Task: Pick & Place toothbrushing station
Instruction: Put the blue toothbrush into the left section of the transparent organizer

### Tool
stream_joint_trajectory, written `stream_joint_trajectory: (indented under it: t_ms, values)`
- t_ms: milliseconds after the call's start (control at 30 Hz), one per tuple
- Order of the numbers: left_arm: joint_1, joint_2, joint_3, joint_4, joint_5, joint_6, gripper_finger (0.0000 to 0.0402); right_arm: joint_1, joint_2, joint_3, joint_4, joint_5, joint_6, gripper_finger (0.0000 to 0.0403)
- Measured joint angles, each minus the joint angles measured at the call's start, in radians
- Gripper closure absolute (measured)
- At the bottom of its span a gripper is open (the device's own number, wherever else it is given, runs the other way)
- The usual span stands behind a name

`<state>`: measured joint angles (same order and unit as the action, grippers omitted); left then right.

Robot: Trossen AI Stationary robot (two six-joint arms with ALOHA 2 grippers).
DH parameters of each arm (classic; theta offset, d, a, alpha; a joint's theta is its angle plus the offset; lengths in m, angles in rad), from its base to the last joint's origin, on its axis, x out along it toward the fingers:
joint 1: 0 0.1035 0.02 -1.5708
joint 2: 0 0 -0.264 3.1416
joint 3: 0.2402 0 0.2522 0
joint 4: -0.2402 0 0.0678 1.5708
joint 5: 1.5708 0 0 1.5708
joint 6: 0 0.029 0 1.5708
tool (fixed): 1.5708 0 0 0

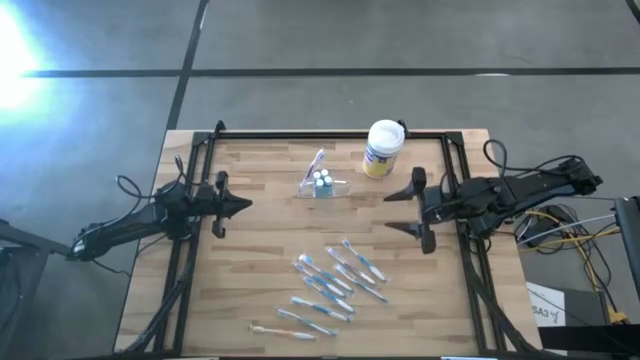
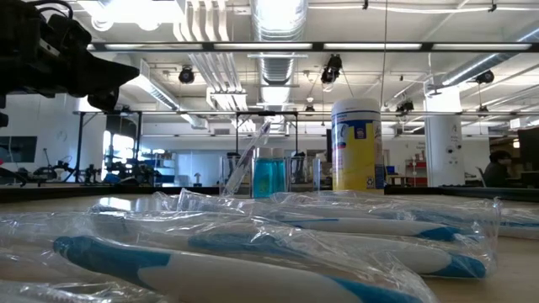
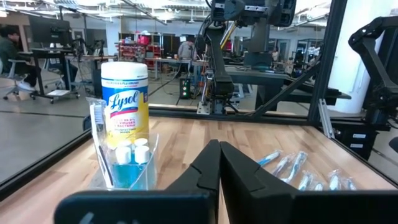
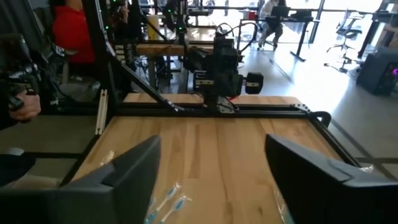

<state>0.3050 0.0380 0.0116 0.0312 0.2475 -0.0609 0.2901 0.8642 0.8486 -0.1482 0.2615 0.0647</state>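
The toothbrushing station (image 1: 323,184), a low clear plastic holder, stands with its base on the wooden table toward the far edge. It holds a leaning toothbrush and small blue bottles with white caps. It also shows in the left wrist view (image 3: 124,167) and the low view (image 2: 268,174). My left gripper (image 1: 238,205) hovers shut at the table's left side, pointing level toward the station and well short of it. My right gripper (image 1: 392,212) hangs open at the right side, raised above the table, with nothing between its fingers (image 4: 149,158).
A white canister with a yellow label (image 1: 383,148) stands just right of the station at the far edge. Several wrapped toothbrushes (image 1: 335,285) lie scattered across the table's near half. A black frame (image 1: 330,133) rims the table. Bare wood lies between the two grippers.
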Motion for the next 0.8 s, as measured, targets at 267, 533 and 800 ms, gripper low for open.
stream_joint_trajectory:
  t_ms: [267,533,800]
  values:
    - [0.000,0.000,0.000,0.004,0.000,0.011,0.0390,0.000,0.002,0.000,0.005,-0.002,-0.015,0.0260]
    - [0.000,0.000,-0.002,0.020,0.004,0.034,0.0391,0.000,0.000,0.000,0.001,-0.052,-0.037,0.0370]
    - [0.000,0.000,-0.001,0.022,0.004,0.035,0.0389,0.023,0.025,0.000,-0.055,-0.098,0.014,0.0393]
